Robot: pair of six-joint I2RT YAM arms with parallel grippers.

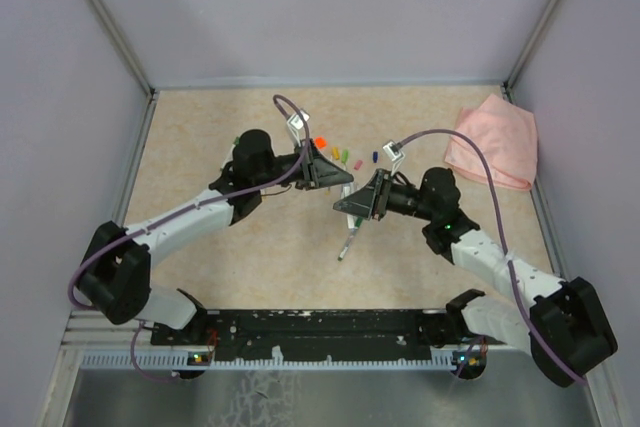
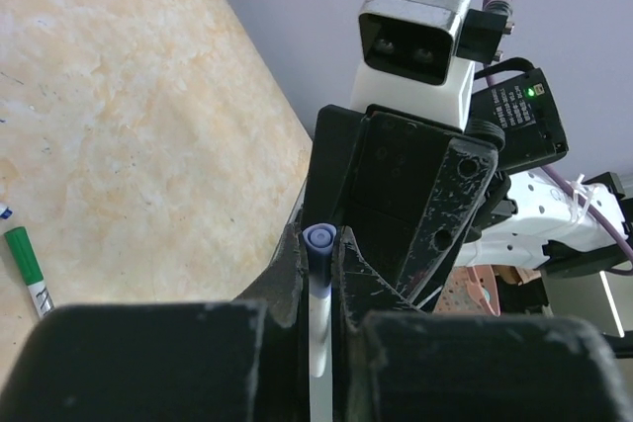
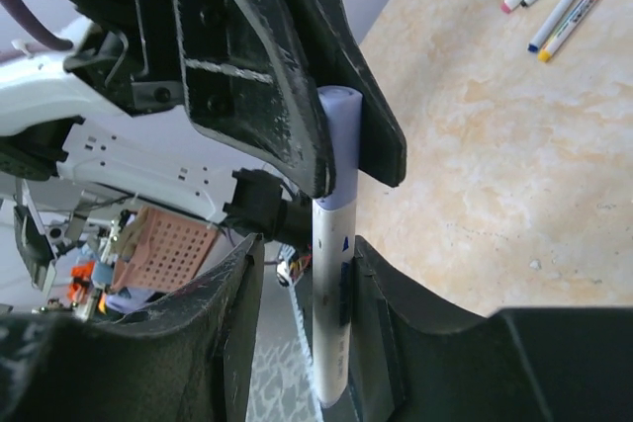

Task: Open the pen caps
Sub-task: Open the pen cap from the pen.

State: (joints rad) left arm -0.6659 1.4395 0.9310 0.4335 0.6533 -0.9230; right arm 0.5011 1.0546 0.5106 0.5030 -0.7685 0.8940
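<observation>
A small bunch of loose pens [image 1: 347, 242], too overlapped to count, lies off to the left, and one loose green pen lies just nearer than the one held pen [image 3: 331, 343]. The right gripper [image 3: 309, 264] stands part open around that pen's white barrel, with a gap on one side. The left gripper [image 2: 319, 249] clamps tight on its lilac cap [image 2: 318, 237]. Beyond the held pen lie five loose caps [image 1: 346, 156] in a row. One pink cloth [image 1: 492, 142] sits far right, by the wall.

Lab enclosure: plain lilac walls [image 1: 330, 7] around a tabletop [image 1: 200, 147].
</observation>
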